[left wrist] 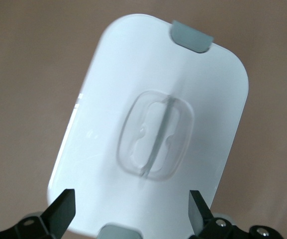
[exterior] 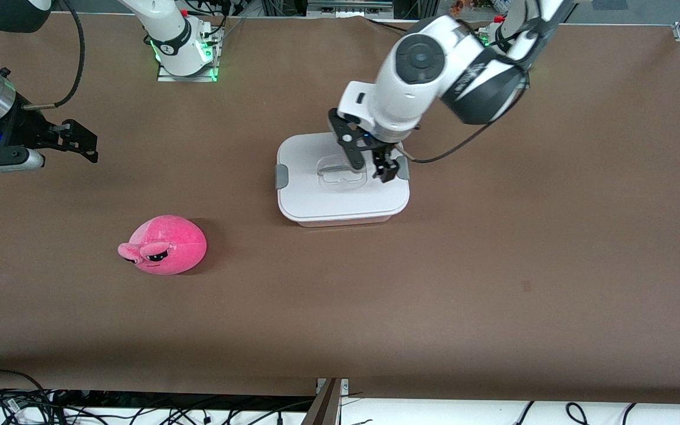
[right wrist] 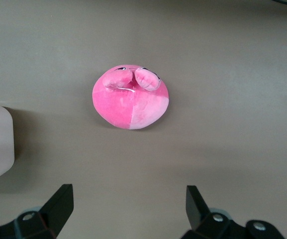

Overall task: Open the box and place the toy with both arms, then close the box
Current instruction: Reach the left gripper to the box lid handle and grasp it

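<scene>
While the box (exterior: 340,200) sits shut near the middle of the table (exterior: 493,295), its lid (exterior: 316,195) is overhung by the left gripper (exterior: 369,162), whose jaws are spread wide and grasp nothing. The box's long axis is laid along the table from one arm's end to the other, a grey clip (exterior: 281,176) at each short end; the left gripper is set over the clip end toward the left arm, but the lid's handle is judged the likely first target. The right gripper (exterior: 77,141), likewise spread and empty, is held above the table at the right arm's end, with the toy (exterior: 163,245) closer to the front camera. In the left wrist view the recessed handle (left wrist: 155,139) is shown plainly; in the right wrist view the toy (right wrist: 131,99) is seen ahead of the open fingers (right wrist: 58,204)
</scene>
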`<state>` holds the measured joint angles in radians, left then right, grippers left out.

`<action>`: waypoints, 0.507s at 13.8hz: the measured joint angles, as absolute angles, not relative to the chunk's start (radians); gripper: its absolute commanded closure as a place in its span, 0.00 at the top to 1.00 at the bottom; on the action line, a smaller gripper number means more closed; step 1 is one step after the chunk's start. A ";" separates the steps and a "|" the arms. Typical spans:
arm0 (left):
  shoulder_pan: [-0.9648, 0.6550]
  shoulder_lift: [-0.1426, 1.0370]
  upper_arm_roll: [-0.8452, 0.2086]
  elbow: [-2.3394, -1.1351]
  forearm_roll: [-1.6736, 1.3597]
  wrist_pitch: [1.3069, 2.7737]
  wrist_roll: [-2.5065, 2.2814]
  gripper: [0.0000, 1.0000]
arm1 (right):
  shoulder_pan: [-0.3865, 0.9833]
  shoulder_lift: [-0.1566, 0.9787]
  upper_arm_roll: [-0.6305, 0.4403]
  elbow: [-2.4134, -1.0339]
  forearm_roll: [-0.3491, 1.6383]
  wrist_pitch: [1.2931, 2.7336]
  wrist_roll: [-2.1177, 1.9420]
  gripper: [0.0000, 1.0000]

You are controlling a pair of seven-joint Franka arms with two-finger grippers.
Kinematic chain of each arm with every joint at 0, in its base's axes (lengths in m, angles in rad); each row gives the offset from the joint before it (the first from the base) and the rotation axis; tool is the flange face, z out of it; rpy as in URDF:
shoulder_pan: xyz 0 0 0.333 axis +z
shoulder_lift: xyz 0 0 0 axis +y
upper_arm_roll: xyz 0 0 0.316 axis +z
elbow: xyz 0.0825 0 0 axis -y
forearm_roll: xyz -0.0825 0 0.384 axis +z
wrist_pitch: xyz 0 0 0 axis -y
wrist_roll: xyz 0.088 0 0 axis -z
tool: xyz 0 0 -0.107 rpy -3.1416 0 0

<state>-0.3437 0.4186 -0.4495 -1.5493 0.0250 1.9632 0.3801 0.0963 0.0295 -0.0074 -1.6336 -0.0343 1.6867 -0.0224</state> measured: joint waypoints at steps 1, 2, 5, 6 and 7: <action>-0.364 0.440 -0.449 -1.550 0.060 1.986 0.380 1.00 | 0.096 0.029 -0.007 -1.633 -0.034 1.674 -0.022 1.00; -0.380 0.459 -0.449 -1.550 0.101 2.008 0.380 1.00 | 0.096 0.029 -0.007 -1.633 -0.034 1.653 -0.023 1.00; -0.402 0.498 -0.449 -1.558 0.146 2.068 0.380 1.00 | 0.096 0.023 -0.008 -1.632 -0.035 1.613 -0.102 1.00; -0.408 0.503 -0.449 -1.577 0.147 2.092 0.380 1.00 | 0.096 0.022 -0.008 -1.632 -0.035 1.609 -0.137 1.00; -0.415 0.506 -0.449 -1.606 0.147 2.127 0.379 1.00 | 0.096 0.021 -0.008 -1.632 -0.035 1.608 -0.157 1.00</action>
